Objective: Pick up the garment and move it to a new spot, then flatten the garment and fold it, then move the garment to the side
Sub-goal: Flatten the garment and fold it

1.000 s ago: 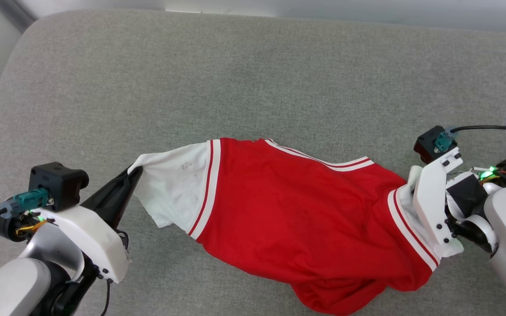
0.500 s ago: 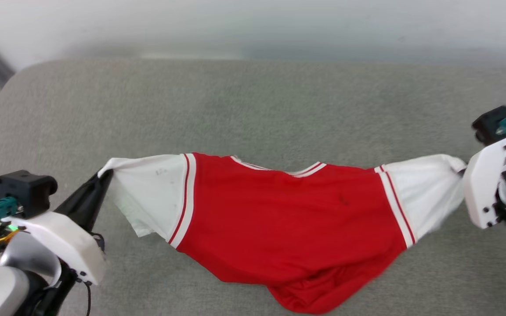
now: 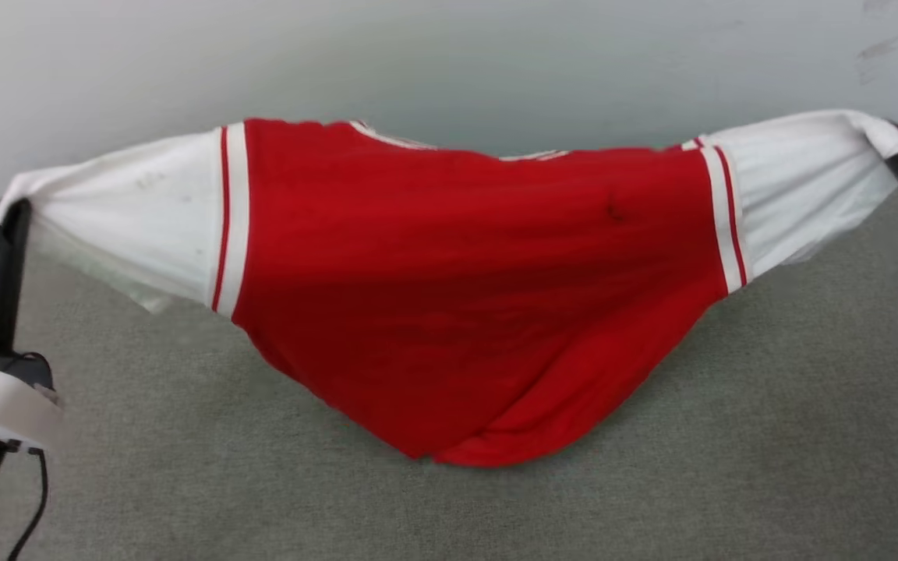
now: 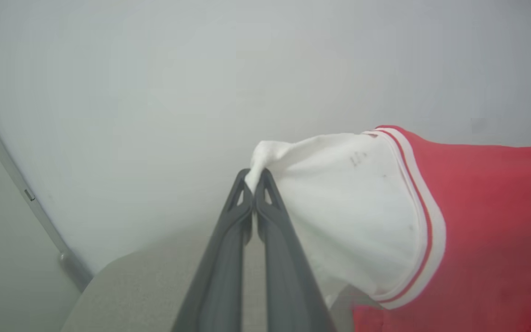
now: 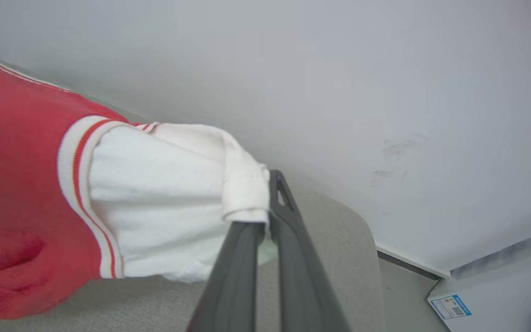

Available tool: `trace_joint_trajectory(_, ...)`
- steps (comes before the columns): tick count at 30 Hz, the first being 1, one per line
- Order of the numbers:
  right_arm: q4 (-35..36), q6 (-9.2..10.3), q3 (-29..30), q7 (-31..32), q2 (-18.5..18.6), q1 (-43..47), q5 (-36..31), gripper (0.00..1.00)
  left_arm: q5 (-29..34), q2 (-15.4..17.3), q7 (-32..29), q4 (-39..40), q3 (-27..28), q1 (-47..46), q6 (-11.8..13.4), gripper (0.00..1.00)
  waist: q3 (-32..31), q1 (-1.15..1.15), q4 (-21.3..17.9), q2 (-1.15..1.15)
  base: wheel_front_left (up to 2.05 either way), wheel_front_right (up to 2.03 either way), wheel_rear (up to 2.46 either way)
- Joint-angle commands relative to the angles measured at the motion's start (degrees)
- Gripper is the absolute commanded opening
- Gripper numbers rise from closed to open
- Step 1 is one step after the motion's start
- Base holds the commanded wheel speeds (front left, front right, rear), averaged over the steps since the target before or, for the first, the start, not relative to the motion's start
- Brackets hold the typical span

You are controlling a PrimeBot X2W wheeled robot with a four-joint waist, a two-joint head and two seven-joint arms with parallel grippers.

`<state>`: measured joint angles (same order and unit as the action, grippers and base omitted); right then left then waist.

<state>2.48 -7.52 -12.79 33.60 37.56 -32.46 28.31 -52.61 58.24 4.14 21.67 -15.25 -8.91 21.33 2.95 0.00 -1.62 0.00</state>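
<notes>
The red short-sleeved jersey shirt [image 3: 457, 288], soft cloth with white sleeves and red-and-white striped trim, hangs stretched between both arms in front of the pale wall [image 3: 449, 54] and above the grey woven cushion [image 3: 807, 436]. The head view gives the full span: both sleeves are raised and the red body sags at the centre. Whether its lowest fold touches the cushion cannot be told. A small dark mark [image 3: 614, 212] sits on the red panel.

The left wrist view details the left gripper [image 4: 252, 180], its dark fingers pressed together on the bunched tip of one white sleeve. It also shows a dark slanted strip [image 4: 16, 184] beside the wall.

The right wrist view details the right gripper [image 5: 268, 207], clamped on the other sleeve's cuff, which folds over one finger. Here, too, are scuff marks [image 5: 394, 147] on the wall and a blue-and-white label [image 5: 450, 306] past the cushion corner.
</notes>
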Motion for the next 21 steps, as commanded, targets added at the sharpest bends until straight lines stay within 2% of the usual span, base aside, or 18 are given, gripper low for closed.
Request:
trace_joint_trajectory(1,0.97,0.07,0.46,-0.43,-0.08,-1.19,-0.32,0.00,-0.02,0.64,0.64,0.60,1.10,0.28,0.38,0.00,-0.48,0.00,-1.00,0.00,0.00,0.00,0.00)
trace_joint_trajectory(11,5.78,0.07,4.42,-2.52,-1.06,-8.55,-2.05,0.00,-1.29,5.28,4.02,4.32,12.33,-4.70,1.60,0.00,1.12,0.00,-3.53,0.00,0.00,0.00,0.00)
trace_joint_trajectory(17,4.65,0.07,5.56,-2.75,-2.46,-14.55,-2.19,0.00,-3.32,7.55,3.57,2.21,16.02,-10.81,-0.66,0.00,5.34,0.00,-3.91,0.00,0.00,0.00,0.00)
trace_joint_trajectory(21,2.62,0.07,5.34,-3.37,-3.68,-19.66,-2.89,0.00,-4.52,8.38,3.06,-1.51,15.17,-17.34,-3.69,0.00,9.85,0.00,-3.86,0.00,0.00,0.00,0.00)
